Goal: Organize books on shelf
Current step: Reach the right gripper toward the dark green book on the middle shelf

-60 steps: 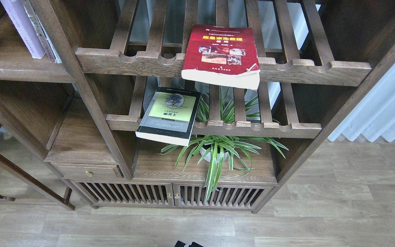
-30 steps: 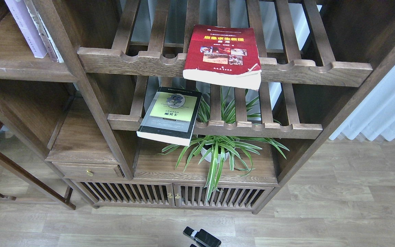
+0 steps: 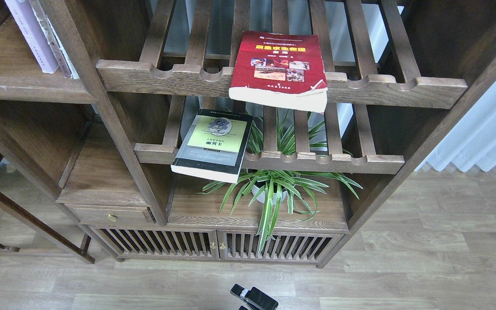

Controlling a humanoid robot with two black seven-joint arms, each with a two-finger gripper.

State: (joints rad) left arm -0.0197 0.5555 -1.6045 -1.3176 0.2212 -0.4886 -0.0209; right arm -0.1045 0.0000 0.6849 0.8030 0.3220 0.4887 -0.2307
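The thick red book (image 3: 279, 64) lies flat on the upper slatted rack, its front end hanging over the notched rail. The black-bordered book with the yellow-green panel (image 3: 215, 144) lies flat on the lower slatted rack and also overhangs the rail. A white-lavender book (image 3: 30, 36) stands upright on the solid dark-brown shelf (image 3: 28, 88) at the top left, with a thin book beside it. A small black tip of my arm (image 3: 253, 298) pokes in at the bottom edge, far below the books, probably the right one. Its fingers cannot be told apart. The left gripper is out of view.
A potted spider plant (image 3: 274, 189) stands on the solid board under the lower rack, its leaves reaching up through the slats and over the front edge. A small drawer (image 3: 110, 214) and slatted cabinet doors (image 3: 213, 245) sit below. A white curtain (image 3: 489, 137) hangs at right. Wood floor lies in front.
The black arm tip has come into view at the bottom edge; it barely showed in the oldest picture. The books have not moved.
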